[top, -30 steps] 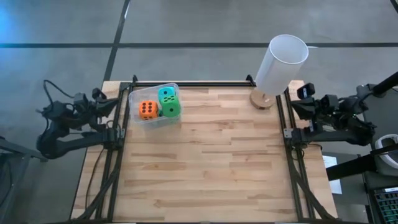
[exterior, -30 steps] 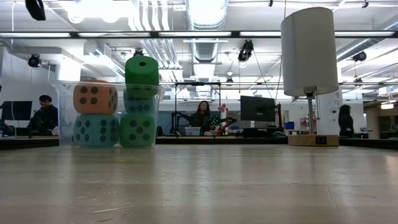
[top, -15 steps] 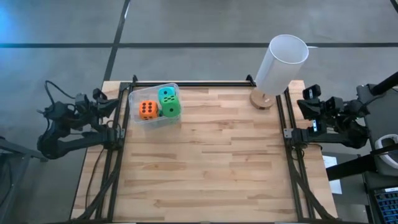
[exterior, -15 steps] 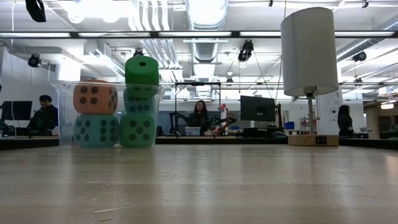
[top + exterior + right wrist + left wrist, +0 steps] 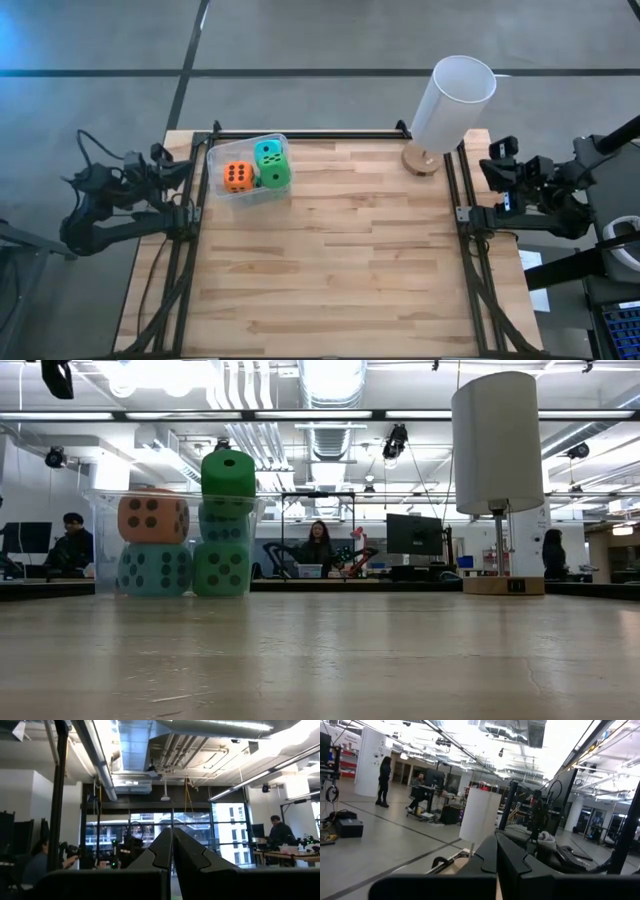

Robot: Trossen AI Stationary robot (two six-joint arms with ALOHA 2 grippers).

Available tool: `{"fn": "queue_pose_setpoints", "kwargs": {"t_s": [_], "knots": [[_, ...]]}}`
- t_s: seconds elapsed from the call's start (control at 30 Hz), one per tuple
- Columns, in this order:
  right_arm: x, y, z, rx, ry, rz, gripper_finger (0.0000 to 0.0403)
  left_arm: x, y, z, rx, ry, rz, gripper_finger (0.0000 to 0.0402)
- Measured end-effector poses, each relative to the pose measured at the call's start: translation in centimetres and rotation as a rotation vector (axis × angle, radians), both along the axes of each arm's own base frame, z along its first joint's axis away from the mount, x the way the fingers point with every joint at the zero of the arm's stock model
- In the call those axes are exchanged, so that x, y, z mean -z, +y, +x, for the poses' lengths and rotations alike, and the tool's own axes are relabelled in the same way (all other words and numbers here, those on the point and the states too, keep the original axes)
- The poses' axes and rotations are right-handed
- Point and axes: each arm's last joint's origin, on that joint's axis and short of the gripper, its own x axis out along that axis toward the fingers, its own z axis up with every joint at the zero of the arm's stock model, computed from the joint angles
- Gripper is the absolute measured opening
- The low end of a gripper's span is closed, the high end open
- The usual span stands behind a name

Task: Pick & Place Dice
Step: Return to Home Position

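The dice lie stacked in a clear plastic tub (image 5: 222, 192) at the table's far left. From above I see an orange die (image 5: 237, 176), a teal die (image 5: 267, 152) and a green die (image 5: 276, 177). In the low view the orange die (image 5: 153, 518) rests on a teal die (image 5: 155, 570), and a green die (image 5: 228, 473) tops the second stack, above the tub's rim. My left gripper (image 5: 496, 862) is shut and holds nothing, folded back over the table's left edge (image 5: 165, 160). My right gripper (image 5: 172, 847) is shut and holds nothing, beyond the right edge (image 5: 497, 152).
A tall white cylinder (image 5: 452, 100) on a round wooden base (image 5: 421, 160) stands at the far right corner. Black rails (image 5: 187, 250) run along the table's left, right and far sides. The wooden tabletop (image 5: 340, 260) spreads between them. People sit at desks in the room behind.
My right arm has drawn back a little toward the table's right edge and sunk slightly, its gripper staying shut. The dice and tub have not moved.
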Motion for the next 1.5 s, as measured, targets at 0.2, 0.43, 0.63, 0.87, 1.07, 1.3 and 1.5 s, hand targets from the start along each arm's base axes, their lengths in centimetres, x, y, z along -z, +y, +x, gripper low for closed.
{"fn": "queue_pose_setpoints", "kwargs": {"t_s": [0.2, 0.43, 0.63, 0.87, 1.07, 1.3, 1.5], "knots": [[1.0, 0.0, 0.9, -0.009, 0.039, 0.027, 0.0013, 0.7, 0.1, 0.3, -0.001, 0.055, -0.012, 0.0001], [4.1, -0.2, 3.3, 0.005, 0.086, 0.099, 0.0013, 3.7, 0.7, 2.8, 0.0, 0.123, -0.035, 0.0001], [7.5, -0.3, 5.4, -0.001, 0.066, 0.109, 0.0013, 6.8, 1.2, 4.9, -0.002, 0.17, -0.028, 0.0001], [11.4, -0.4, 7.0, 0.019, 0.084, 0.076, 0.0013, 9.4, 1.6, 6.4, -0.001, 0.169, -0.031, 0.0], [13.1, -0.4, 7.5, 0.006, 0.107, 0.102, 0.0013, 10.8, 1.7, 7.2, 0.021, 0.142, -0.023, 0.0001], [13.9, -0.4, 7.8, 0.006, 0.197, 0.108, 0.0013, 11.8, 1.7, 7.7, 0.088, 0.106, -0.041, 0.0], [15.5, -0.4, 8.2, -0.002, 0.362, 0.165, 0.0013, 12.9, 1.7, 8.1, 0.117, 0.135, -0.028, 0.0001]]}}
